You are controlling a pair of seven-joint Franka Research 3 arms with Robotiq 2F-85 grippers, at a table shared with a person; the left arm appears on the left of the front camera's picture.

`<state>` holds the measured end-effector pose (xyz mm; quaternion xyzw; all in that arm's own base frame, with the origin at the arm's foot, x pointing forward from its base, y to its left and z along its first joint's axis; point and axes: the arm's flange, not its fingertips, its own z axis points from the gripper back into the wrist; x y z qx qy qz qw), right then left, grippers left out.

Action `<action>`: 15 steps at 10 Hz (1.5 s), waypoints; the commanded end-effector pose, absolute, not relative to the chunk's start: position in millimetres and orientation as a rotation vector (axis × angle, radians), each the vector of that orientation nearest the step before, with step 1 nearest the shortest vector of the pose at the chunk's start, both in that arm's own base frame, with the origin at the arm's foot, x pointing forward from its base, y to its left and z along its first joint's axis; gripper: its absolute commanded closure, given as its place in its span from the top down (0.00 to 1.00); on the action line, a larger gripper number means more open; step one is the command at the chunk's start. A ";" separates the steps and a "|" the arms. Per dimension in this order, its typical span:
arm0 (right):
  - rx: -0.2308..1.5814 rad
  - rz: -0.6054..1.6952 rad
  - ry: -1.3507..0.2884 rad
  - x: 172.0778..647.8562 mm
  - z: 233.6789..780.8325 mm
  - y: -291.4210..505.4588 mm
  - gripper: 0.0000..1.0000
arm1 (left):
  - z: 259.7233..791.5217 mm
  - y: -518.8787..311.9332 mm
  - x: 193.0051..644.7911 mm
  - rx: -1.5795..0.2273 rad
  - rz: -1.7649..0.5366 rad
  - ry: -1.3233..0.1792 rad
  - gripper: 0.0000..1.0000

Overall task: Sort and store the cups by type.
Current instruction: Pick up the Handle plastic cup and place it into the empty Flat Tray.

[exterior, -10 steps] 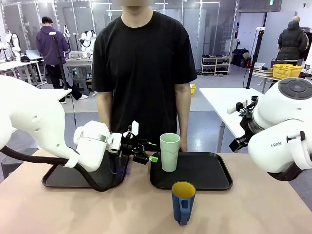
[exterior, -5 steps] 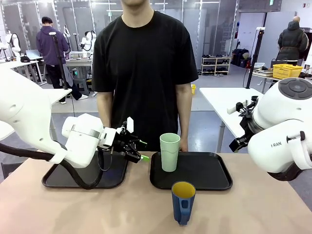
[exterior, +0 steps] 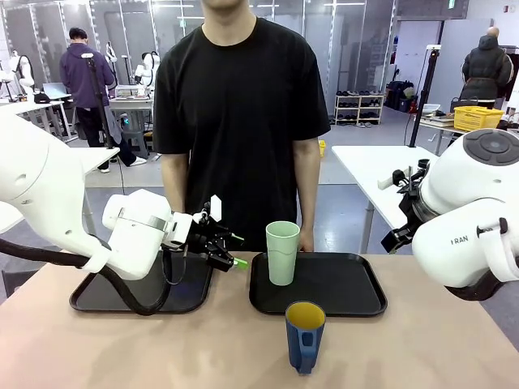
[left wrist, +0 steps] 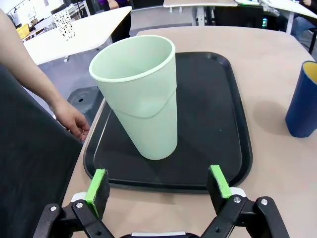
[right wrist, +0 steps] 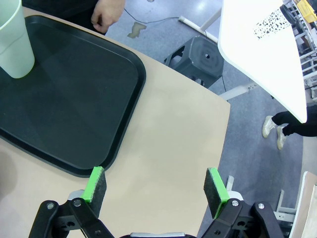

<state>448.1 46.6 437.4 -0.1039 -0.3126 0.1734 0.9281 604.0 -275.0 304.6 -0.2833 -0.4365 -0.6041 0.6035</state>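
Wide and empty at centre left, left claw [exterior: 238,250] facing the mint tumbler [exterior: 282,253], upright on the black tray [exterior: 345,285] mid-frame; blue mug [exterior: 305,334] on the table [exterior: 422,348] at lower centre. Right claw [right wrist: 156,191] likewise agape. Left claw has backed away from the tall tumbler, leaving it standing.

White arms [exterior: 49,190], black hands [left wrist: 157,174], green pads [left wrist: 97,186]

Two black trays [exterior: 345,285] on table [exterior: 203,352]

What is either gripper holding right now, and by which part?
Nothing. Left gripper is open and empty, short of the mint-green tumbler standing on the black tray. Right gripper is open over the table beside that tray. Blue mug sits untouched.
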 end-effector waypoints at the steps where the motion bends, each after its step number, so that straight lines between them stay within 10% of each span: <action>1: -0.219 0.365 -0.639 448.2 436.1 46.0 1.00 | 303.4 -277.4 608.6 -0.642 -1.415 -1.021 1.00; 5: -0.219 0.365 -0.639 448.2 436.1 46.0 1.00 | 304.7 -275.1 604.0 -0.656 -1.399 -1.011 1.00; 15: -0.219 0.365 -0.639 448.2 436.1 46.0 1.00 | 454.1 -15.6 455.2 0.131 -1.318 -0.367 1.00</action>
